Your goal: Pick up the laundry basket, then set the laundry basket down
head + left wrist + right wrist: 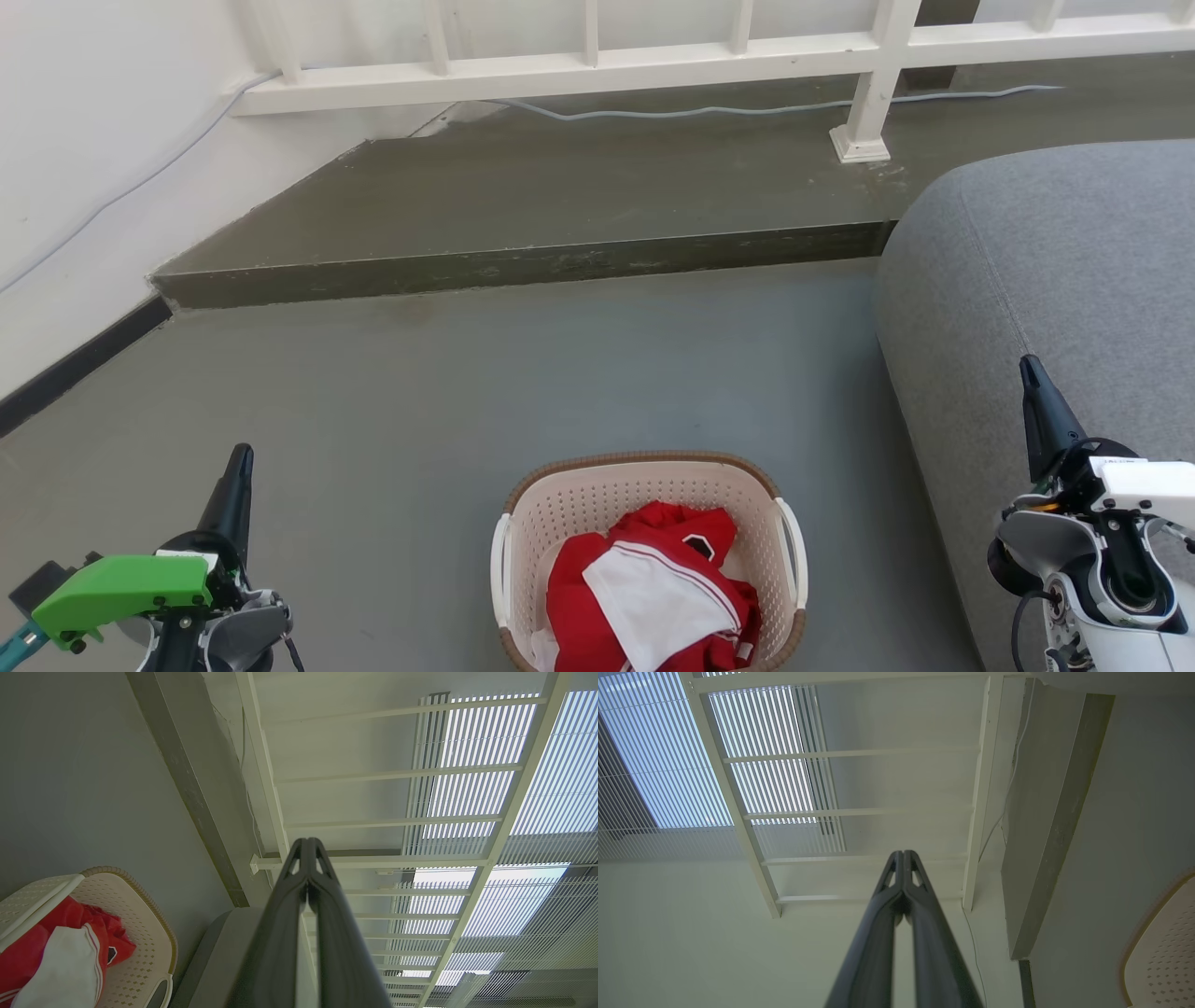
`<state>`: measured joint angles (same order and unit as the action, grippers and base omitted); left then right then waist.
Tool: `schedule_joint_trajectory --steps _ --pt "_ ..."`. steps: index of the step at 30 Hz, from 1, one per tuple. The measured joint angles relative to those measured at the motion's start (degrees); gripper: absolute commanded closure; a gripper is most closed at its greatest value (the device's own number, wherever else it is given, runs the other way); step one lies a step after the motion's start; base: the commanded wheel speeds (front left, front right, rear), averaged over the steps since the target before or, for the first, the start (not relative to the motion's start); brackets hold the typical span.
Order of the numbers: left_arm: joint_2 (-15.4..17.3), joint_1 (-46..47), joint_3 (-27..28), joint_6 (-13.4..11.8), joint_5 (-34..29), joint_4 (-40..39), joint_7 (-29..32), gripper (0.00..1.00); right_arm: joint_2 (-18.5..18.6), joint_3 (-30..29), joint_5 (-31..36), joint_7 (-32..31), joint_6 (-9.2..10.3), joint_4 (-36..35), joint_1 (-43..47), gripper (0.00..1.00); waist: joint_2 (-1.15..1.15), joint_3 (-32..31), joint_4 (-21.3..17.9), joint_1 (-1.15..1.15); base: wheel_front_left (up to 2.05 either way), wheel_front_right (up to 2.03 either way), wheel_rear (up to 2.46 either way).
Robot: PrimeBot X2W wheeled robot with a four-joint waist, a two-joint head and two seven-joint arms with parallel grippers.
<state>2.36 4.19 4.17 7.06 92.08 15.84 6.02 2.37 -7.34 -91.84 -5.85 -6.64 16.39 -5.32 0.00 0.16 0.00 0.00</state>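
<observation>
Laundry basket (pixel 597 499): sitting on the grey floor (pixel 448 392) at the bottom centre of the head view, between the two arms and touching neither. Its near end is running off the bottom edge there. The left wrist view is cropping it at the lower left corner, and the right wrist view is catching a perforated sliver at the lower right.

Contents: red and white clothing (pixel 653 597) is lying bunched inside, covering the basket's bottom; how many pieces cannot be told.

Handles: white side handles (pixel 501 569) are standing clear on both sides.

Left end effector (pixel 241 457): hanging well to the basket's left over bare floor, fingers pressing together.

Right end effector (pixel 1030 369): showing against the grey sofa (pixel 1046 261), well to the basket's right, fingers likewise meeting.

Edges: the sofa's rounded side is standing near the basket's right handle, leaving a strip of floor between. A raised step (pixel 523 266) is crossing beyond, carrying a white railing (pixel 597 65) and a loose cable (pixel 747 110).

Open room: bare floor is stretching from basket to step and leftward to the wall (pixel 75 187).
</observation>
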Motion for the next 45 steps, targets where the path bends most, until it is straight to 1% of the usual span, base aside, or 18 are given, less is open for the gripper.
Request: schedule_joint_trajectory --steps 45 --pt "0.0 0.0 0.1 0.0 0.0 0.0 0.0 1.00 0.0 0.0 0.0 0.0 -0.09 -0.2 0.0 1.00 0.00 0.0 0.0 0.00 0.00 0.00 0.00"
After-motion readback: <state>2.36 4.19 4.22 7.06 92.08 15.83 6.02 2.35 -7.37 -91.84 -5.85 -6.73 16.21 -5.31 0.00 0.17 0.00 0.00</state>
